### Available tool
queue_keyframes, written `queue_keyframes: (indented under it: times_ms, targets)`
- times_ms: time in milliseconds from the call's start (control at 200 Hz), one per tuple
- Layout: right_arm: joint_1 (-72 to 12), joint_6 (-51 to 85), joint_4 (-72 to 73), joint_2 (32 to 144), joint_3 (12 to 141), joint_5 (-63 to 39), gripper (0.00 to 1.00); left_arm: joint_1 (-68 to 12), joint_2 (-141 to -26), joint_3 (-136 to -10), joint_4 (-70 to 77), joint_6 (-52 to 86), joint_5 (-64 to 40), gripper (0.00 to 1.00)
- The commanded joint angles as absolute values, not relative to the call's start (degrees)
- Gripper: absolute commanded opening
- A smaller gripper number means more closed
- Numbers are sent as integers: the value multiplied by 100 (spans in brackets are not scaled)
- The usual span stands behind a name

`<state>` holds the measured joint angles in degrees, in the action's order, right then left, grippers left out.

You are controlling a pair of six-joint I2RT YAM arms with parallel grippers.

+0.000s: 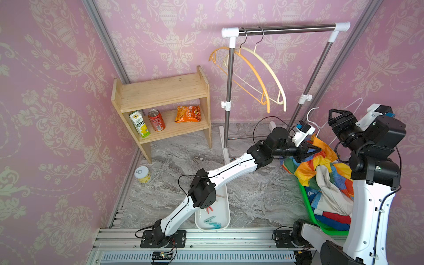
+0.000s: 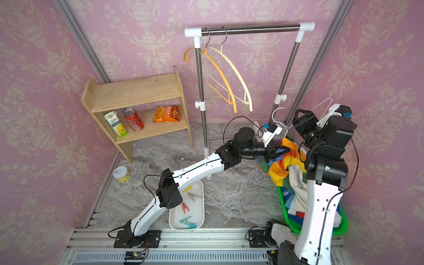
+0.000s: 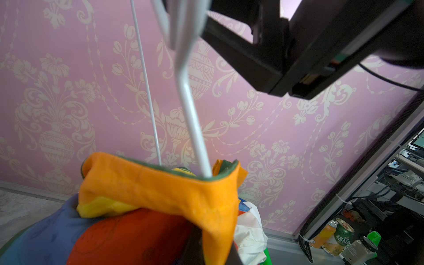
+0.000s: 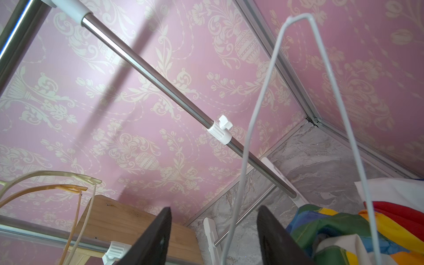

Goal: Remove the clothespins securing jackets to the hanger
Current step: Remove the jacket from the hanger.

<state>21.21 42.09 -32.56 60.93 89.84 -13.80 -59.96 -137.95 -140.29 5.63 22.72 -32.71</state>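
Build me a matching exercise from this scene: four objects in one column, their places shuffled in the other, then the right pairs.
Things:
1. red can
2. teal clothespins
3. orange hanger
4. rainbow jacket

Places:
A. hung on the steel rail
B. heaped in the green basket
C. lying in the white tray
D. standing on the lower board of the wooden shelf

Pairs: 1-D, 2-C, 3-A, 4-B.
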Motion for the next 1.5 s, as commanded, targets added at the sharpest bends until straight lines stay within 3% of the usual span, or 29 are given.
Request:
queue_keyframes:
  times_ms: [0, 255, 435, 505, 605, 635, 821, 1031, 1126, 1211, 1326, 1496]
  targets:
    - [2129, 4298, -3489, 6039, 8935, -1295, 63, -6037, -13284, -13968, 932, 2035, -3304, 0]
    - [2302, 4763, -3261, 6075, 8691, -1854, 67, -6038, -13239, -13926, 927, 1967, -3399, 0]
    - [2302, 5004, -2720, 6136, 8562, -2195, 54, -6034, -13522, -14357, 755, 2086, -3536, 0]
    - [2302, 5036, -2603, 6143, 8542, -2304, 41, -6033, -13521, -14338, 756, 2084, -3542, 0]
    - [2303, 5072, -2683, 6204, 8574, -2395, 6, -6029, -13516, -14343, 709, 2030, -3557, 0]
    - [2303, 5054, -2713, 6214, 8576, -2370, 0, -6019, -13515, -14344, 696, 2035, -3568, 0]
    - [2313, 4708, -3071, 6167, 8712, -1743, 0, -5965, -13438, -14155, 743, 2144, -3605, 5]
    - [2387, 4255, -3436, 6293, 9317, -1053, 0, -5959, -13330, -13662, 925, 2309, -3608, 33]
    - [2454, 4295, -3473, 6329, 9462, -1029, 0, -5959, -13303, -13495, 1008, 2374, -3586, 38]
    - [2469, 4328, -3479, 6298, 9498, -997, 0, -5959, -13347, -13358, 1265, 2581, -3545, 31]
    - [2504, 4281, -3599, 6253, 9628, -878, 0, -5967, -13376, -13254, 1461, 2737, -3484, 0]
    - [2540, 4027, -3954, 6241, 10121, -922, 0, -5968, -13330, -13228, 1352, 2669, -3455, 0]
